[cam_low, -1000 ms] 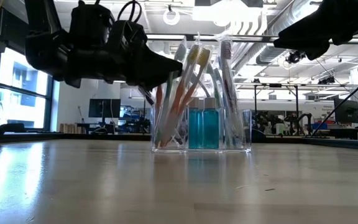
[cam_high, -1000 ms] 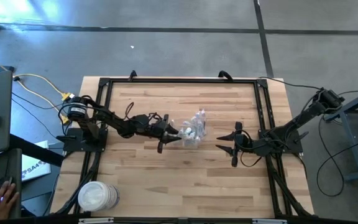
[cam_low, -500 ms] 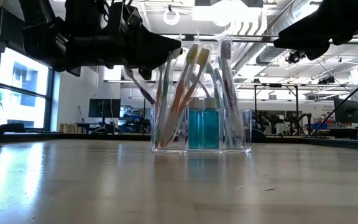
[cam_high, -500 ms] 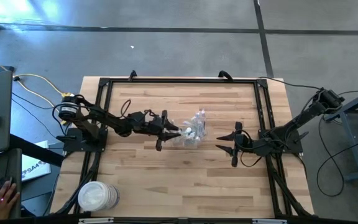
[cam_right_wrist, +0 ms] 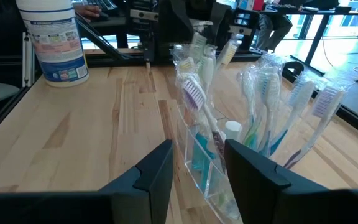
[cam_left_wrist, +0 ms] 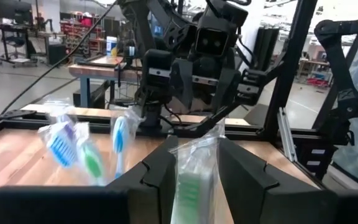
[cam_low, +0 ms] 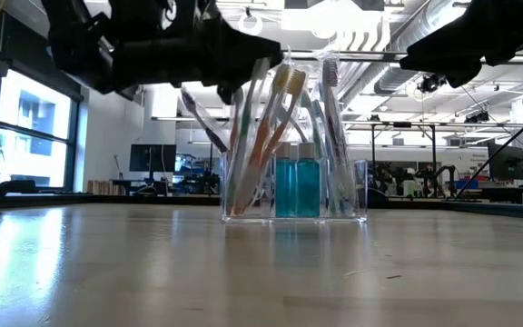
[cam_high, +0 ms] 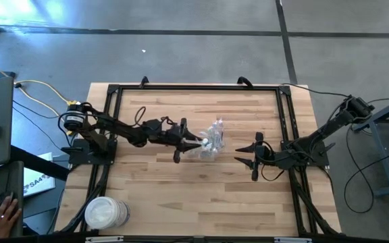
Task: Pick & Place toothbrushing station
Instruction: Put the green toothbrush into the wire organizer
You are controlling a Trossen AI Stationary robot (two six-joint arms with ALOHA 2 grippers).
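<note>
Nearest the work is the left gripper [cam_high: 193, 142], which in the high view sits at the 9 o'clock edge of the clear container [cam_high: 208, 150] near the middle of the table [cam_high: 154, 196]. Its own wrist camera shows the two dark fingers [cam_left_wrist: 160, 177] pinched narrowly on a wrapped, green-bristled toothbrush [cam_left_wrist: 194, 177], the bristle end standing up between them. That brush's long axis runs roughly upright, so by my judgement the coming move turns on keeping it near vertical and lowering it into, or lifting it clear of, the container just below and to 3 o'clock of the fingertips; which of the two I cannot tell.

The container looks like a small transparent box holding a fan of slim wrapped toothbrushes [cam_low: 271, 136] in orange, yellow, blue and purple, leaning outward, with two teal tubes [cam_low: 296, 186] with pale caps upright in its centre.

Farther off, the right gripper [cam_high: 250, 154] waits at 3 o'clock of the container, apart from it, its fingers partly spread and empty, pointing toward the brushes. A white wipes canister [cam_high: 105, 213] stands by the table's 7 o'clock corner.
</note>
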